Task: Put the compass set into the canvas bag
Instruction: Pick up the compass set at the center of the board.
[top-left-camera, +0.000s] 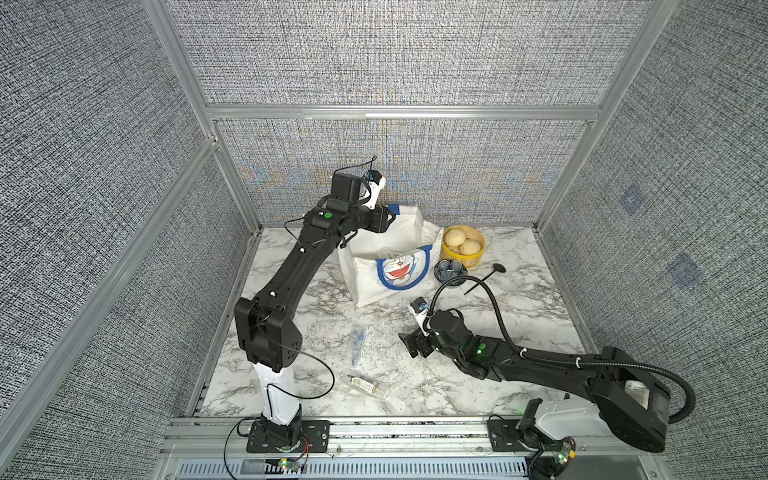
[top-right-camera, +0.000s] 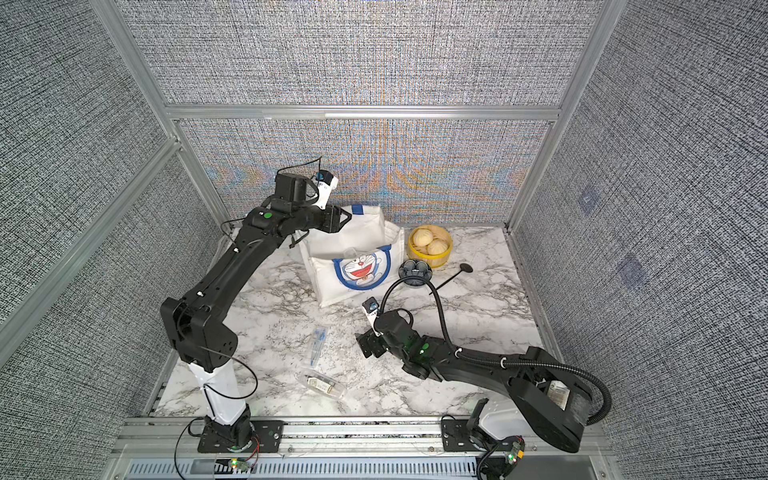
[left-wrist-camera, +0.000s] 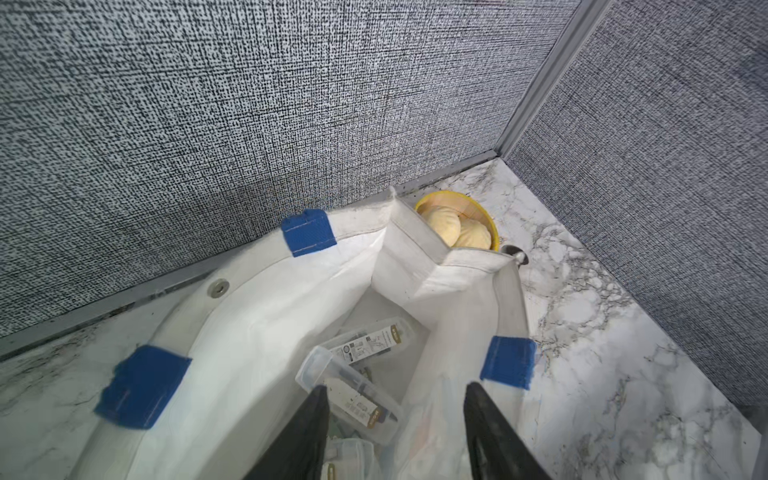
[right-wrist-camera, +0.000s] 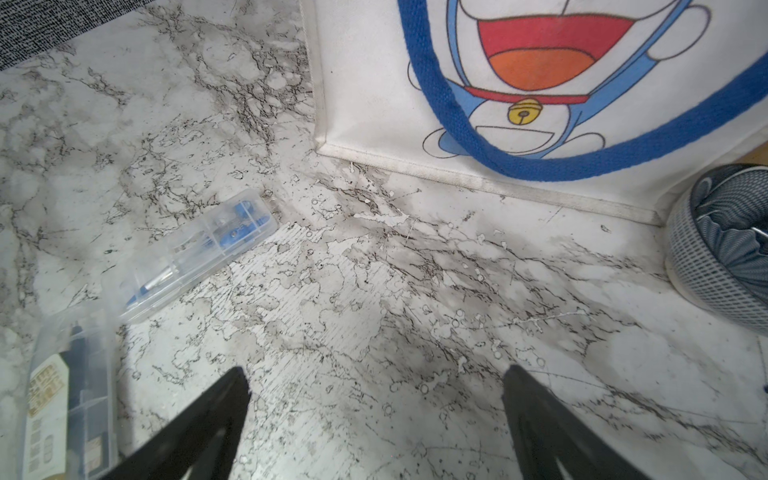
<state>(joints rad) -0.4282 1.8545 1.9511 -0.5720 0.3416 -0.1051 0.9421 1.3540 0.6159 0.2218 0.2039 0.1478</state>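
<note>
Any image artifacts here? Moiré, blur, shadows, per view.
In both top views, rainbow moiré bands run across the back wall panel. Right wrist view: the labelled clear case in the corner is out of focus, and a soft shadow darkens the marble table ahead of the right hand. Left wrist view: the fingers of the left hand are soft-edged, and the canvas bag interior is unevenly lit.

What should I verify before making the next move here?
1. Left end effector empty, jaws apart above the canvas bag: ok.
2. Bag upright with its mouth open: ok.
3. Clear compass cases lying inside the bag: ok.
4. Every case bagged: not ok. The blue compass case and the labelled case lie on the marble table.
5. Right end effector open, empty, above bare table beside those two cases: ok.
6. Number of cases in the bag: cannot tell.
</note>
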